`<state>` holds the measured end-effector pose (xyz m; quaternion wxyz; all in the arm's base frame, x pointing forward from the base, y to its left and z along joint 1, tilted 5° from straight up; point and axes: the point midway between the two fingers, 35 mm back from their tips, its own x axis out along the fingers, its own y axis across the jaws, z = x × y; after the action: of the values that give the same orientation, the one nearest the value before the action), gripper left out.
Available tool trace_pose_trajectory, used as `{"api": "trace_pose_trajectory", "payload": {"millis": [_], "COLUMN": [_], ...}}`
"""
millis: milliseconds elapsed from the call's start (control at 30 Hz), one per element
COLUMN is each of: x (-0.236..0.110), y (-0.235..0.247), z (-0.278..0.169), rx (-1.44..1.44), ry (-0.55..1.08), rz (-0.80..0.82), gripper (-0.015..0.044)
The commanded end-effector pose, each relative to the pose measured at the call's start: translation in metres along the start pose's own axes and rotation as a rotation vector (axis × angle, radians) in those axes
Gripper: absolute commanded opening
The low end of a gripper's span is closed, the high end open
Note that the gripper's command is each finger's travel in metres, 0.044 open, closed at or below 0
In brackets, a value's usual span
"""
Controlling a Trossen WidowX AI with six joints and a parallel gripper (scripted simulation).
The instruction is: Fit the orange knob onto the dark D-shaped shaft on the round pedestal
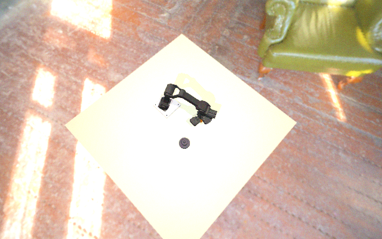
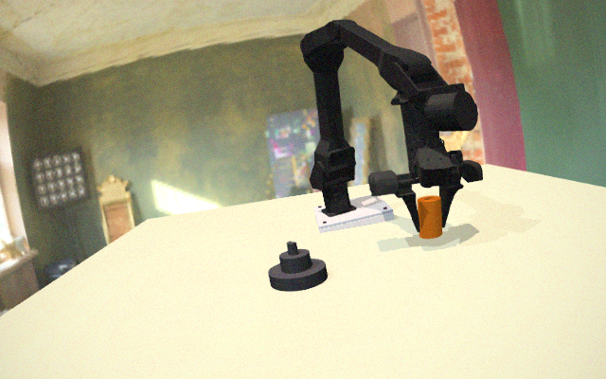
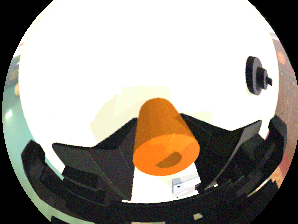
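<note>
The orange knob [image 1: 201,120] [image 2: 430,219] [image 3: 167,145] stands upright on the table top between the two fingers. Its top, with the hole, faces the wrist camera. My gripper [image 2: 431,229] is shut on the knob, with a finger on either side of it. The dark round pedestal [image 1: 184,146] [image 2: 298,279] [image 3: 253,76] stands to the left of the knob in the exterior view and at the right edge of the wrist view. Its short shaft [image 2: 292,247] [image 3: 269,81] points up. The shaft's flat side cannot be made out.
The arm's white base plate [image 1: 167,113] [image 2: 352,220] [image 3: 185,186] lies behind the pedestal in the exterior view. The pale table top [image 1: 146,167] [image 2: 180,308] has an edge on every side. A green armchair [image 1: 325,48] stands beyond it on the floor.
</note>
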<state>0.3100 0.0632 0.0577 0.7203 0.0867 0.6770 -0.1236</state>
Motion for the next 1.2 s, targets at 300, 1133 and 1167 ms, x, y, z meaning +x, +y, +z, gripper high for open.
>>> {"api": "trace_pose_trajectory", "payload": {"millis": [300,1133,1167], "x": [-0.078,-0.114,-0.113], "y": [0.002,-0.025,-0.028], "z": [0.004,0.012,0.014], "rx": [0.003,0.033,0.036], "ry": [-0.02,-0.019,-0.019], "rz": [0.01,0.018,0.019], "gripper": [0.0,0.0,0.0]}}
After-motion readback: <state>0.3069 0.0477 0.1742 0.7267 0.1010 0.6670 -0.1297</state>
